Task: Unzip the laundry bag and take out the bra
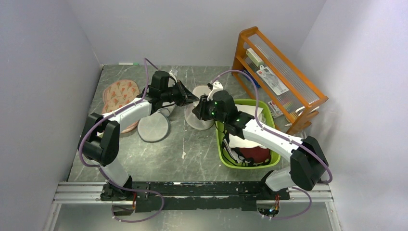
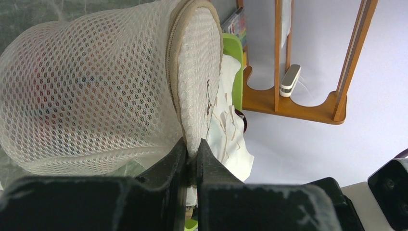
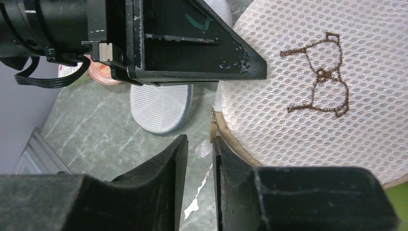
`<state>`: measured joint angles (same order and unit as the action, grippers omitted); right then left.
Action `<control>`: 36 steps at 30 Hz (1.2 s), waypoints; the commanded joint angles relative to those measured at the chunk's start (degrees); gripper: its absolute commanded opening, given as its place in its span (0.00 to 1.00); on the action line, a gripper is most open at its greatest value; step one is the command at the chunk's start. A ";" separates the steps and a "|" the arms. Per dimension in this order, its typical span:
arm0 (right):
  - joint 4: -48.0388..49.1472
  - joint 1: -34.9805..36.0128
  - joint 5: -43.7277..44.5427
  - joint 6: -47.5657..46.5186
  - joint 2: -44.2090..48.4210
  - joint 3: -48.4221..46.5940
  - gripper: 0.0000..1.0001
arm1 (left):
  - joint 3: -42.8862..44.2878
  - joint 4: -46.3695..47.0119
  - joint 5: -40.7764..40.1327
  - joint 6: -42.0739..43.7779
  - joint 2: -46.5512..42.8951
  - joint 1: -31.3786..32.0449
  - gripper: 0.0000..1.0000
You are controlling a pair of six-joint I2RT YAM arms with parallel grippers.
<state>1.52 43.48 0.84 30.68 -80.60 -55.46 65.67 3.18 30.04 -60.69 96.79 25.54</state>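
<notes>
Right wrist: right gripper (image 3: 199,147), jaws slightly apart and empty, sits beside the zip pull (image 3: 212,131); left gripper (image 2: 192,161) clamps the laundry bag (image 2: 96,86) by its rim near the middle of the table (image 1: 192,156); closing misaligned could miss the pull

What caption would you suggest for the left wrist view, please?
Left claw pinching the rim of the cream mesh laundry bag, wooden rack behind.

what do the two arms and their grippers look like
The left arm and right arm have white links and bulky black joints, each trailing a purple cable. Green lights glow on the right wrist. The left gripper and right gripper are black with wedge-shaped fingers; the left's paint is chipped, with a teal mark.
</notes>
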 commanded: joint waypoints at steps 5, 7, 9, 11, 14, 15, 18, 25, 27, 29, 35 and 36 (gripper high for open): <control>4.14 0.02 0.21 2.29 -0.19 1.80 0.27 | -0.05 2.72 1.70 -1.20 -0.89 -0.40 0.07; 3.81 -0.02 1.61 2.57 -1.41 1.07 0.28 | 0.19 2.15 1.33 -0.87 -0.95 -0.40 0.07; 3.57 -0.02 3.10 2.53 -1.93 0.57 0.31 | 0.33 1.99 1.24 -0.67 -0.95 -0.40 0.07; 4.31 -0.02 3.98 2.46 -2.23 0.66 0.34 | 0.10 2.35 1.50 -1.04 -0.99 -0.40 0.07; 5.25 -0.07 4.56 2.46 -2.64 0.64 0.34 | -0.20 2.81 1.76 -1.35 -0.99 -0.41 0.07; 5.33 -0.04 4.77 2.46 -2.83 0.43 0.34 | -0.17 2.80 1.71 -1.43 -0.99 -0.40 0.07; 6.23 0.01 5.45 2.45 -2.79 0.31 0.28 | -0.18 2.82 1.86 -1.41 -1.12 -0.40 0.07; 7.12 0.01 7.44 3.25 -3.74 -0.29 0.22 | -0.19 2.69 1.50 -1.31 -1.46 -0.40 0.07; 7.52 -0.04 7.45 2.96 -3.85 -0.28 0.20 | -0.14 2.54 1.49 -1.21 -1.47 -0.40 0.07; 7.35 -0.02 7.90 2.98 -3.79 -0.39 0.17 | -0.19 2.54 1.40 -1.23 -1.59 -0.40 0.07; 3.37 -0.02 9.05 1.66 -2.11 0.49 0.00 | 0.84 0.71 0.14 0.22 -1.71 -0.40 0.07; 2.98 -0.04 9.21 1.52 -1.52 1.32 0.00 | 0.94 0.73 0.37 0.25 -1.60 -0.48 0.07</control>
<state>5.93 43.62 6.66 33.36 -83.74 -54.33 65.67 3.88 29.76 -61.47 96.79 25.21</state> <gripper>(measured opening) 0.023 0.170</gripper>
